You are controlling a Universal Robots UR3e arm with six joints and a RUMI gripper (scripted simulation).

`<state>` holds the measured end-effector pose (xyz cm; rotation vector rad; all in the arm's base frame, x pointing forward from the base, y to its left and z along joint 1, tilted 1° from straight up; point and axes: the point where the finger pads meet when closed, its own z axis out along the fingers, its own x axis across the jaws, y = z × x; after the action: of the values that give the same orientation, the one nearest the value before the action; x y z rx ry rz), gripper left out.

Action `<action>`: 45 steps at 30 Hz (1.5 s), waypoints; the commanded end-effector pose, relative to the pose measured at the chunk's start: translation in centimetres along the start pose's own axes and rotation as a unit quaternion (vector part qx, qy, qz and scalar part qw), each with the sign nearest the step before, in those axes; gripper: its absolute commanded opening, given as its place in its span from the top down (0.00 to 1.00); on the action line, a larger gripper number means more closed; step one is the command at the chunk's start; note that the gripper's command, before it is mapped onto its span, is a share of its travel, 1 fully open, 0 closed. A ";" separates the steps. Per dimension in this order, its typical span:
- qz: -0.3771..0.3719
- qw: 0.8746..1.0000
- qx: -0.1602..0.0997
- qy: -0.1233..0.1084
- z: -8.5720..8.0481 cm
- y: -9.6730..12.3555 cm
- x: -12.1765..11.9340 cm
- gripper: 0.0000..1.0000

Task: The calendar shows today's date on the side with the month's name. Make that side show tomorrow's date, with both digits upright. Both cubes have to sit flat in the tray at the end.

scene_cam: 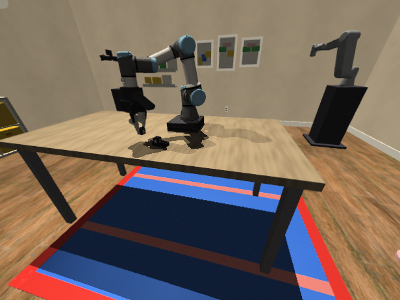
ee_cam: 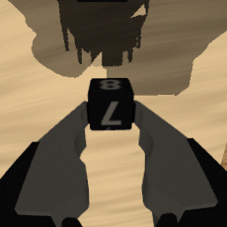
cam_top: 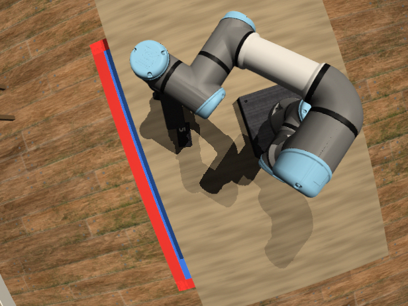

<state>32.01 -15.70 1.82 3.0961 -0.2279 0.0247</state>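
My gripper's fingers look like smooth, matt grey plastic or metal; I can't tell which. The cube (ee_cam: 111,105) has a dark, smooth face with a dull finish. My arm's grey housings (cam_top: 338,99) (scene_cam: 127,67) have a soft metallic sheen, and their light-blue caps (cam_top: 150,59) (scene_cam: 187,45) look like smooth, slightly glossy plastic. The tabletop (cam_top: 225,252) (scene_cam: 227,159) is pale, streaky wood, the floor (cam_top: 59,185) (scene_cam: 360,208) browner wooden planks.
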 end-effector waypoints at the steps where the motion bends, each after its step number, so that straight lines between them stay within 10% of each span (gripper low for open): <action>1: 0.000 1.000 0.008 -0.010 -2.7 -0.3 -0.3 0.89; 31: 0.000 1.000 0.009 -0.011 -5.4 -0.6 -0.2 0.89; 45: 0.004 1.000 0.009 -0.012 -6.4 -11.5 0.0 0.89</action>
<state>33.04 -8.56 7.46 3.1248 -0.1741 -0.0021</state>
